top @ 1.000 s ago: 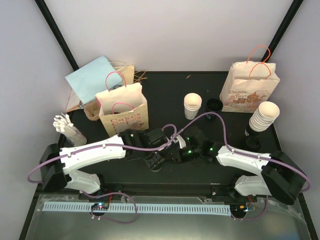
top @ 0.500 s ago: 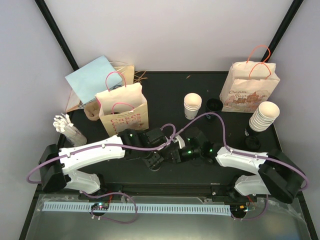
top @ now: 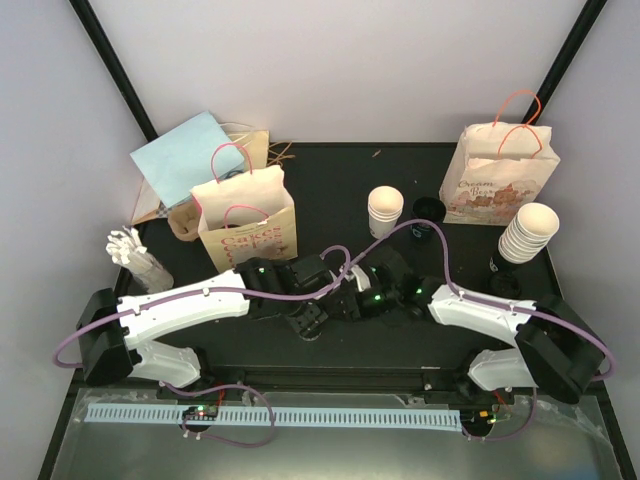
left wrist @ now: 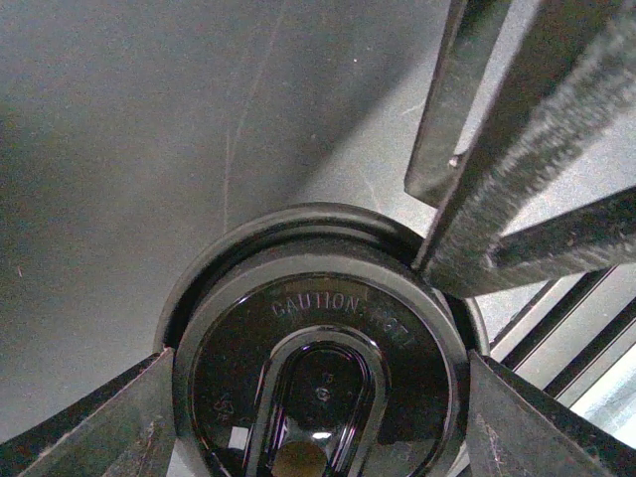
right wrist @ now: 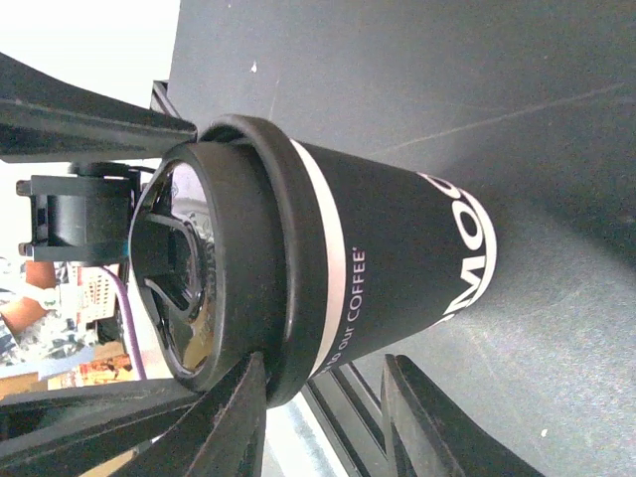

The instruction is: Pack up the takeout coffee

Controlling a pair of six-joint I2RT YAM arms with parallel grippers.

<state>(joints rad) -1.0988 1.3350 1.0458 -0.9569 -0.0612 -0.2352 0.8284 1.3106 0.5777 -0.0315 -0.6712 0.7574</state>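
Looking down from the top view, the left arm (top: 185, 305) and right arm (top: 490, 315) meet at the middle of the black counter (top: 330, 185), and their wrists cover the cup, so its place shows only in the wrist views. That view alone gives the surroundings: a bag (top: 245, 215) left of centre, a second bag (top: 500, 175) at upper right, and a stack (top: 385, 212) of white cups between them, the first bag right up against the left arm. The left wrist view looks straight down on the lid (left wrist: 318, 388), black and embossed "CAUTION HOT", low in the frame. The left fingers (left wrist: 109, 432) sit in the lower corners against opposite sides of its rim, clamped on the cup at lid height. The right fingers (left wrist: 517, 149) reach in from the upper right with one tip at the rim. The right wrist view shows what the lid hides: the cup (right wrist: 397, 258) itself, black with a white band under the lid and the words "our COFFEE". It lies sideways in the frame, its base to the right on the counter. Here the right fingers rise from the bottom edge, apart with a gap between them. One tip is at the lid's rim and the other just clear of the cup's wall.
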